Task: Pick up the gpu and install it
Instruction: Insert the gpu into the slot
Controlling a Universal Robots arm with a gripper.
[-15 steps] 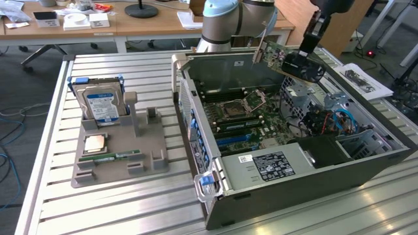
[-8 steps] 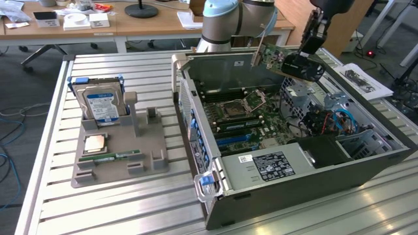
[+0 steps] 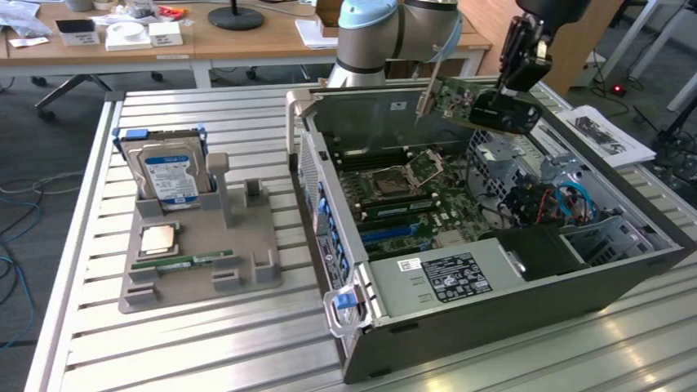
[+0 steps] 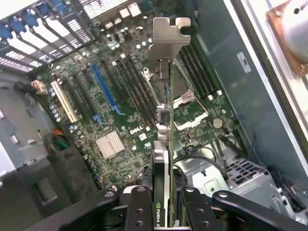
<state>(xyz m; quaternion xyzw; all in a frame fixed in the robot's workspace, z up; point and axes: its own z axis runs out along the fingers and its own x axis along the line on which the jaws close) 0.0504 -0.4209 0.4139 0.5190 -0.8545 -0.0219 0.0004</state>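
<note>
Pincer (image 3: 488, 108) pinches the gpu (image 3: 452, 98) at one end, hanging above the open case (image 3: 490, 278). Risk: the card tilts in the grip, its edge misses the blue slot (image 4: 103, 89), and the bracket (image 4: 169, 41) snags the motherboard (image 4: 130, 132).

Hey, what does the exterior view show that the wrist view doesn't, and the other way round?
Exterior view: a grey plastic holder beside the open grey computer case, carrying a silver hard drive with a blue label, a narrow green RAM stick and a square processor chip. Wrist view: white Dell lettering on the green motherboard and the NVIDIA label on the card. Both: the gpu, a thin green card with a silver end bracket, clamped in the black gripper above that motherboard.
</note>
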